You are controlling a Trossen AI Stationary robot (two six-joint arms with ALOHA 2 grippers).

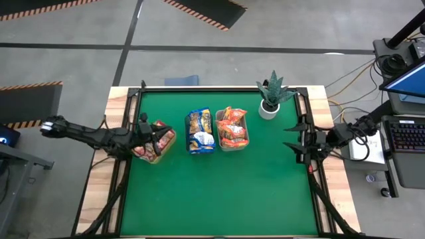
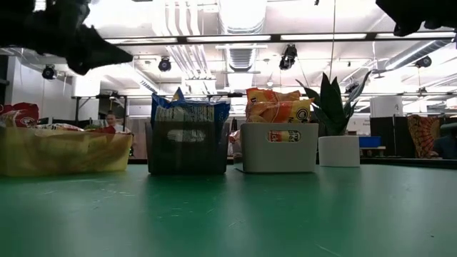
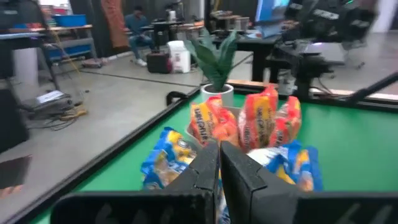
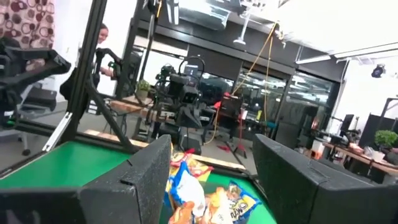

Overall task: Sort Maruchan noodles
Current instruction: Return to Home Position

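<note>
The right gripper [image 4: 212, 149] has its two dark fingers [image 4: 140, 180] spread wide apart. Through the gap between them, a cluster of Maruchan noodles [image 4: 186, 190] shows on the green table surface [image 4: 56, 165]: blue-and-yellow packets [image 4: 239, 196] and orange packets [image 4: 217, 208] bunched together. Beyond the table's wooden far edge [image 4: 211, 163] another robot's arm [image 4: 183, 93] rises. A person [image 4: 102, 37] stands behind a black frame post [image 4: 87, 62] in the room.
</note>
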